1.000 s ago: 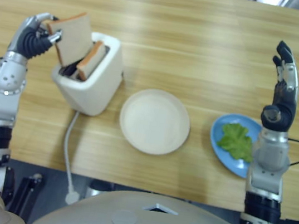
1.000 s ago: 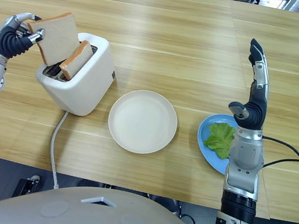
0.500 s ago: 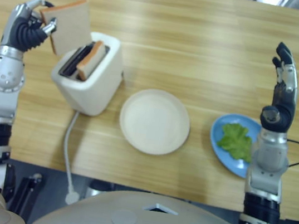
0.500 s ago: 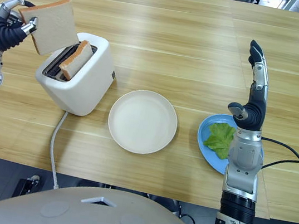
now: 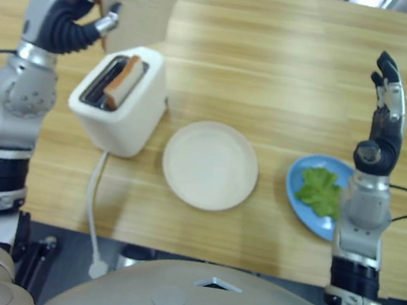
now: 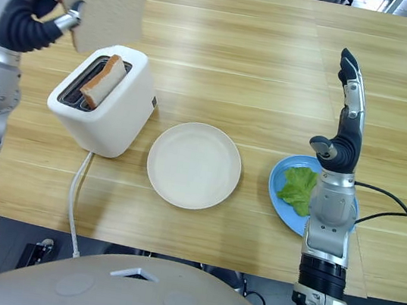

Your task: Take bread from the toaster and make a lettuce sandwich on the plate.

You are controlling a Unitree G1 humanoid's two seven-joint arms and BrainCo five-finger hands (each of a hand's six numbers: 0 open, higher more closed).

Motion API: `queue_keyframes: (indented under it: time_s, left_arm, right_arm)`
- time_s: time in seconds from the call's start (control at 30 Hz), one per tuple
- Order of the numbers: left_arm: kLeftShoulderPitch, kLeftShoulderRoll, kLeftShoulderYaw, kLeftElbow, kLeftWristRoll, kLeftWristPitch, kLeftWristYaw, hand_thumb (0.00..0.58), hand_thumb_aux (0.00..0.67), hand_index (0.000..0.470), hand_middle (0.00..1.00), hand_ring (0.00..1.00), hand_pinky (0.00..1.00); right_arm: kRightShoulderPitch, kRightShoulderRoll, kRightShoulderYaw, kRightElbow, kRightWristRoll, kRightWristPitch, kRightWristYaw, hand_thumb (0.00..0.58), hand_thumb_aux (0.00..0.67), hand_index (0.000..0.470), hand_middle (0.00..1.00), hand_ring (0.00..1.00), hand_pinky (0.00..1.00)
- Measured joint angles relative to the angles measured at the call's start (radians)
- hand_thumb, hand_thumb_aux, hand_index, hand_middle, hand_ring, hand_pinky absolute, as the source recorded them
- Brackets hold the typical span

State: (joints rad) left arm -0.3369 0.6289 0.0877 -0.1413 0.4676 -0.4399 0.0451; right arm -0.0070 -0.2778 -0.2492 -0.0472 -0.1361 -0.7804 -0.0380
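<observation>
Raised since a second ago: bread slice [image 6: 111, 8], lifted clear of the toaster [image 6: 116, 120] and now held above it, pinched at its left edge by the curled fingers of the left hand [image 6: 25, 11]. Second slice [image 6: 102, 80] is left standing in the slot. Right hand [image 6: 347, 113] is unmoved, upright, fingers straight, empty, above the blue dish [image 6: 273, 187] of lettuce [image 6: 299, 188]. Cream plate [image 6: 194, 165] lies between toaster and dish.

The worktop [image 5: 279, 56] is smooth pale wood with a soft sheen, the toaster [image 5: 127, 122] matt cream plastic, the plate [image 5: 210, 165] matt too.
</observation>
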Motion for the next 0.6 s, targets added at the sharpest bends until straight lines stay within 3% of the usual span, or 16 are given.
queue_keyframes:
  time_s: [0.4, 0.6]
  left_arm:
    - [-0.017, -0.087, -0.297, 0.127, 0.322, -0.227, 0.116, 0.58, 0.67, 0.46, 1.0, 1.0, 1.0]
    - [-0.017, -0.094, -0.373, 0.198, 0.441, -0.293, 0.222, 0.58, 0.67, 0.46, 1.0, 1.0, 1.0]
  right_arm:
    - [-0.061, -0.003, 0.012, 0.077, 0.002, -0.033, -0.005, 0.0, 0.0, 0.0, 0.0, 0.0, 0.0]
    - [-0.074, -0.006, 0.012, 0.086, 0.003, -0.042, -0.006, 0.0, 0.0, 0.0, 0.0, 0.0, 0.0]
